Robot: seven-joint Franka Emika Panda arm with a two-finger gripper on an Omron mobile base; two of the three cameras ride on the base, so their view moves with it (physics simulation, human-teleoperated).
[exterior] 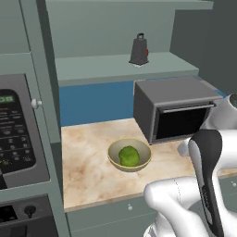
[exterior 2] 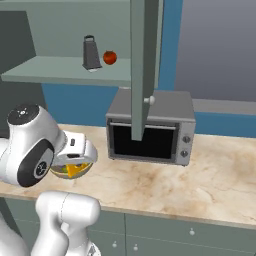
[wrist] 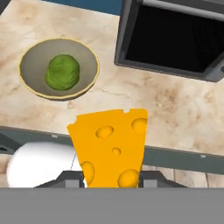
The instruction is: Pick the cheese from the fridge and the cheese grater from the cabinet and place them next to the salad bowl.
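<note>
My gripper (wrist: pixel 111 178) is shut on the cheese (wrist: pixel 111 146), a yellow-orange wedge with holes. It hangs over the counter's front edge, to the right of the salad bowl (wrist: pixel 87 81). From the right base, the gripper (exterior 2: pixel 75 162) and the cheese (exterior 2: pixel 74 170) cover most of the bowl. The beige bowl (exterior: pixel 114 157) holds a green lettuce ball (exterior: pixel 129 155) and stands mid-counter. The dark grey cheese grater (exterior: pixel 139 49) stands upright on the shelf of the open cabinet (exterior: pixel 102 67), with a red fruit (exterior 2: pixel 110 57) beside it. The fridge is out of view.
A grey toaster oven (exterior: pixel 176 111) sits on the marble counter (exterior: pixel 88 166) just right of the bowl, its dark front facing me. The open cabinet door (exterior 2: pixel 145 65) hangs edge-on above it. A tall oven unit (exterior: pixel 18 134) bounds the counter's left end.
</note>
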